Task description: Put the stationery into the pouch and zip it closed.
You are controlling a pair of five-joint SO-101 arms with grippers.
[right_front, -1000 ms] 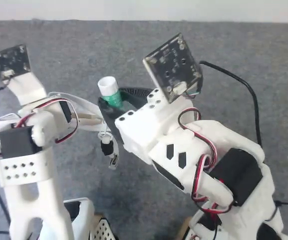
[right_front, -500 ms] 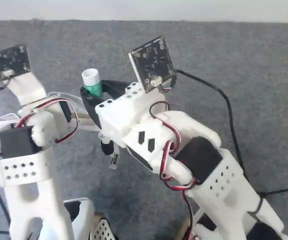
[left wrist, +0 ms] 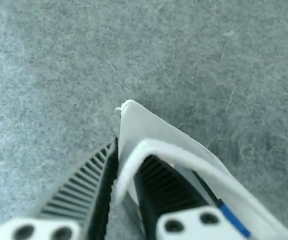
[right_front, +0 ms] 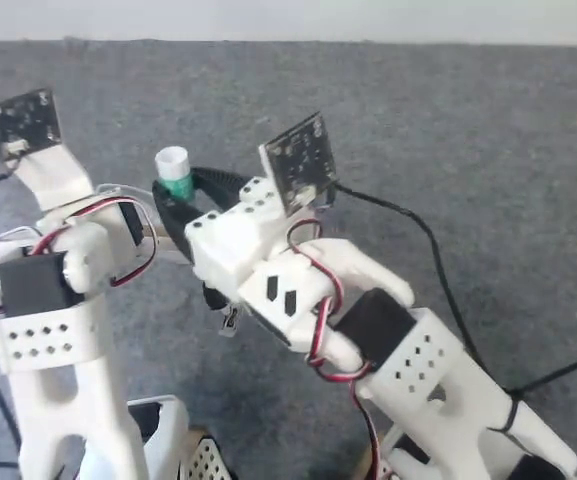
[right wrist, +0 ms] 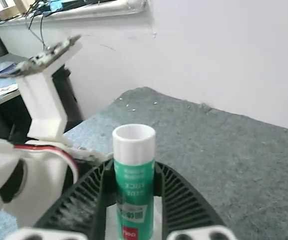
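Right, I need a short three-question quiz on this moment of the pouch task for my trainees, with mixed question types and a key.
1. True or false: the right hand grips a glue stick.
2. What does the left hand clamp? A) a pen B) the edge of the pouch C) nothing
3. Fill in: the glue stick's body is green, its top end ____.
Key: 1 true; 2 B; 3 white.

Smooth plastic glue stick [right wrist: 134,172], rough carpet [right_front: 468,120]
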